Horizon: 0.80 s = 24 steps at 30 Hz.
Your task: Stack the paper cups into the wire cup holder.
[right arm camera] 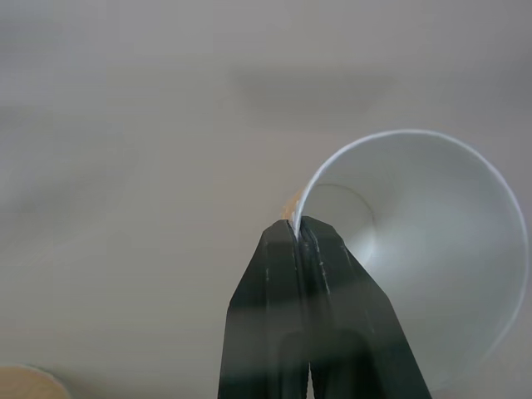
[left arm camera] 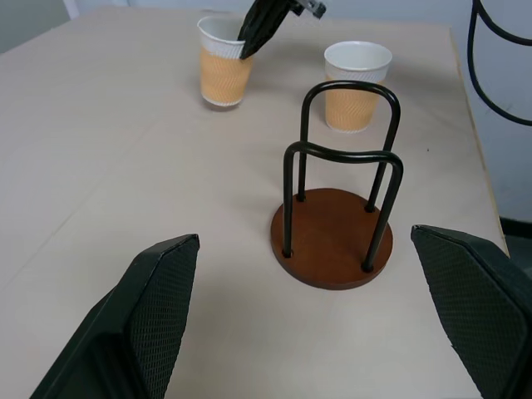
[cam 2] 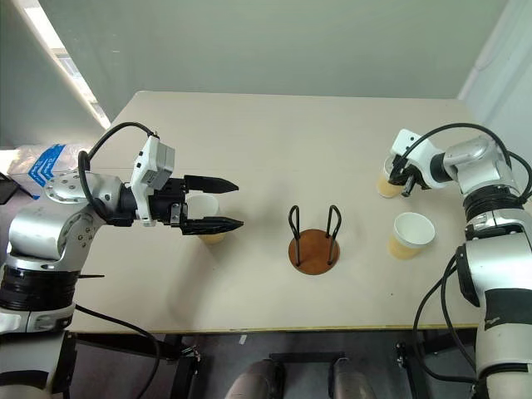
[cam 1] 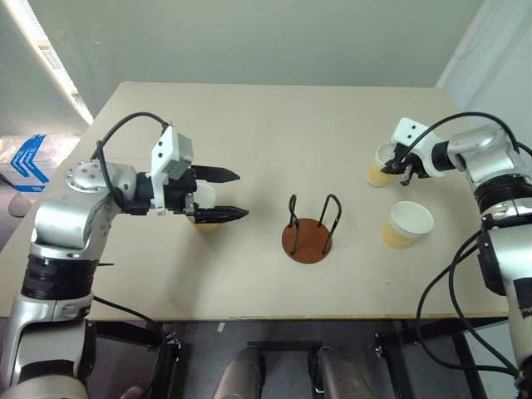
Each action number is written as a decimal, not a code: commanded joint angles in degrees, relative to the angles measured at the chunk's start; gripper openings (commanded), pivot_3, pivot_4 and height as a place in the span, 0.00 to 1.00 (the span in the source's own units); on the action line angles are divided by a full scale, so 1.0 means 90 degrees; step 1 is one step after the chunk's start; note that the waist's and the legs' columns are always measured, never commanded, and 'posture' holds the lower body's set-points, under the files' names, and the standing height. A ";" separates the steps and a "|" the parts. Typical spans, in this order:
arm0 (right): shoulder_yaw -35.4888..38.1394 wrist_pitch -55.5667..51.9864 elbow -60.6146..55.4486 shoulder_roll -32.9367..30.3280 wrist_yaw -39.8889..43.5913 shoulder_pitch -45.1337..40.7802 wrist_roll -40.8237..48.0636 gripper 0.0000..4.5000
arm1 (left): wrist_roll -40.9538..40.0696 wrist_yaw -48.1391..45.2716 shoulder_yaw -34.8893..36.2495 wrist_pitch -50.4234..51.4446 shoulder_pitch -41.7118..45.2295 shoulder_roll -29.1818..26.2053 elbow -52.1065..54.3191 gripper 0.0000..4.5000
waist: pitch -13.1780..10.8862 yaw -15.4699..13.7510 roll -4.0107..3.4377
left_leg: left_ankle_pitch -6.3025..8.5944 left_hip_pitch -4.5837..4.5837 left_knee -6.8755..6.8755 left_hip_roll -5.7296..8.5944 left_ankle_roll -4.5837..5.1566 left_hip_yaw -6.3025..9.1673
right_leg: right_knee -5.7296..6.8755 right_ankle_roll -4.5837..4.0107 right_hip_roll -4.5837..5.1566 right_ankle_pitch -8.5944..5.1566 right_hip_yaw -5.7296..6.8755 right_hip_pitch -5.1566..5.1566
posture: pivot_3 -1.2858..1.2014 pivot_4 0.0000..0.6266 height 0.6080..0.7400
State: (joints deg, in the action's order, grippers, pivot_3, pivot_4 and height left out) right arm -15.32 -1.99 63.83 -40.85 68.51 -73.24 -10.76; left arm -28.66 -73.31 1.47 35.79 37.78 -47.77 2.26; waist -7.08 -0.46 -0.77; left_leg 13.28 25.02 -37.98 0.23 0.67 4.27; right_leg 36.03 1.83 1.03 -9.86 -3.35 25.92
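A: How do the pale yellow-tan tapered paper cups sit?

B: All three stand upright on the beige table [cam 1: 249,133], long axes vertical, white mouths up. The far cup [cam 1: 380,170] is at the robot's right, the near cup [cam 1: 406,224] just in front of it, and the third cup [cam 2: 208,218] is well to the left.

A: And the wire cup holder with the reddish-brown disc base [cam 1: 309,233]?

B: Near the table's middle, its two black loops pointing straight up, with no cup in it.

A: The grippers?

B: The right gripper [right arm camera: 299,229] is pinched tight on the far cup's rim, one finger inside, one outside. The left gripper [cam 1: 233,194] hangs spread wide, holding nothing.

A: Anything hidden?

B: The third cup is mostly covered by the left gripper's fingers; they don't touch it.
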 commanded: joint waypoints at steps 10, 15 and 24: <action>0.1033 -0.5206 -0.8566 -0.1474 0.1961 0.1432 0.3352 0.01 | -0.0391 -0.0453 0.0407 -0.0327 0.0179 -0.0276 -0.0415 1.00 | 0.0007 0.0016 0.0013 | -0.0039 -0.0009 0.0001 -0.0018 -0.0101 0.0005 | -0.0005 -0.0060 -0.0024 -0.0066 0.0013 -0.0016 | 0.52 0.24 1.00; 0.0592 -0.4957 -0.9113 -0.1518 0.1733 0.1552 0.3237 0.01 | -0.0194 -0.0674 0.0080 -0.0476 0.0466 -0.0241 -0.0687 1.00 | 0.0002 0.0011 0.0016 | 0.0005 -0.0012 -0.0023 -0.0010 -0.0027 0.0012 | -0.0001 -0.0072 -0.0021 -0.0066 0.0006 -0.0022 | 0.52 0.24 1.00; 0.0000 -0.4087 -0.8863 -0.1352 0.1594 0.1512 0.2793 0.01 | -0.0001 -0.0930 -0.0145 -0.0716 0.0672 -0.0235 -0.0928 1.00 | 0.0003 0.0022 0.0017 | -0.0032 -0.0014 -0.0025 -0.0009 -0.0003 0.0017 | 0.0021 -0.0077 -0.0021 -0.0042 0.0005 -0.0016 | 0.52 0.24 1.00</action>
State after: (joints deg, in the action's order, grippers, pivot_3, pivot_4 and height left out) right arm -15.54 -39.70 -15.39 -53.12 83.27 -58.54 14.43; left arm -29.12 -81.18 -0.62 30.49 42.31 -49.34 -6.26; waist -7.06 -0.26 -0.61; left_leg 12.99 24.90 -38.20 0.14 0.65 4.42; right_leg 36.22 1.14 0.84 -10.24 -3.31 25.78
